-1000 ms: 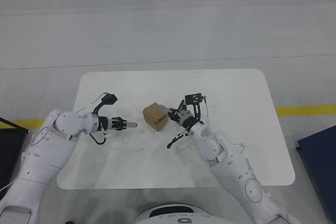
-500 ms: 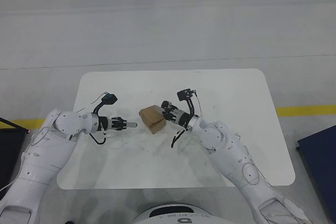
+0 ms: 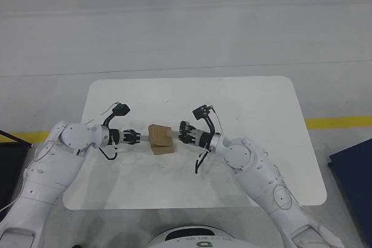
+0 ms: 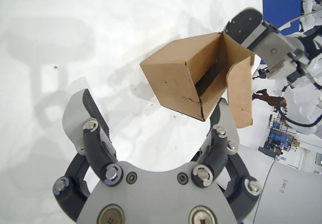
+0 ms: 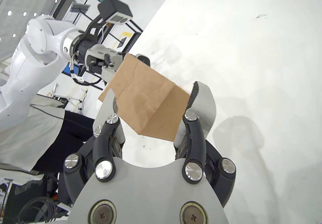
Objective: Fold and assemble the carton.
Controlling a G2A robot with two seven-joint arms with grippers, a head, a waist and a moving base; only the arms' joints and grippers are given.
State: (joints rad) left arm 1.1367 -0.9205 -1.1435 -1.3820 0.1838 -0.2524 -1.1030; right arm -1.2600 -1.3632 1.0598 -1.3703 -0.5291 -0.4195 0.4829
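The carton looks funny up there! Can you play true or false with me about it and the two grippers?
1. The carton is brown cardboard. True.
2. The right gripper holds the carton. True.
3. The left gripper is shut tight on the carton. False: it is open, close beside the carton.
4. The carton is closed all round. False: one flap stands open, so you can see inside.
5. The table is white. True.
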